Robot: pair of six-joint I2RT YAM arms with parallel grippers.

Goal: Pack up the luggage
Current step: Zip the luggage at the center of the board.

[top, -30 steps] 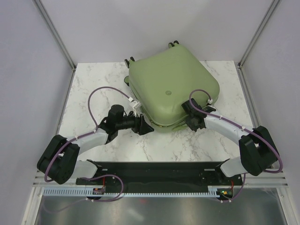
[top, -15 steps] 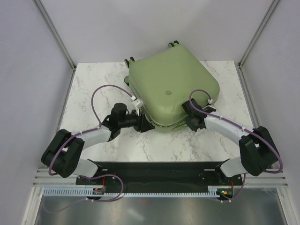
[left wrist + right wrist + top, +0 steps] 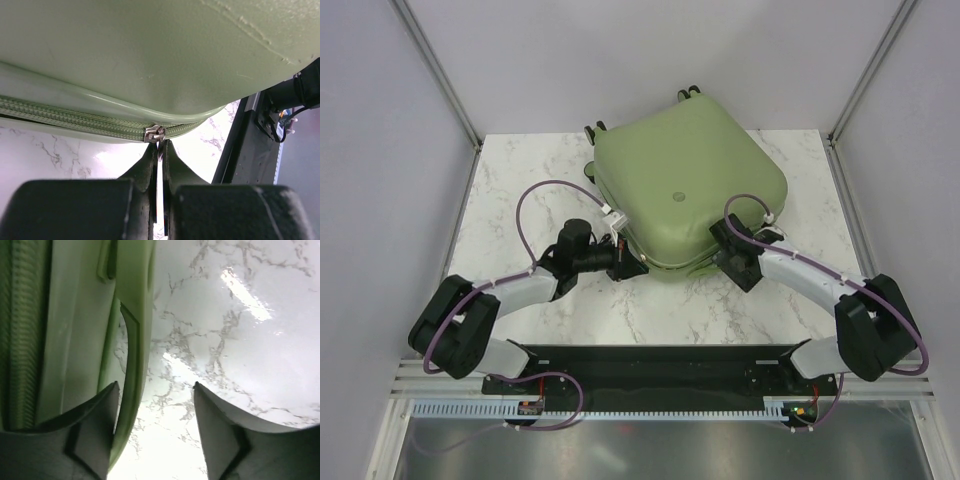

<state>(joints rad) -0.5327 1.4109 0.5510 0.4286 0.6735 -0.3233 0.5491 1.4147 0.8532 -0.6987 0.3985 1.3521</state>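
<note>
Our left gripper (image 3: 159, 146) is pinched shut on the zipper pull (image 3: 155, 134). The zipper (image 3: 75, 118) runs crosswise just past its fingertips along the suitcase (image 3: 150, 50). The right gripper (image 3: 156, 389) is open.

Sage-green luggage (image 3: 685, 190) on white, grey-veined marble table (image 3: 505, 165).

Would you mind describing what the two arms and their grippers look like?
The left arm and right arm have white link shells and bulky black joints. A purple cable loops along each, with small white clips. The left gripper and right gripper are black and tapered.
</note>
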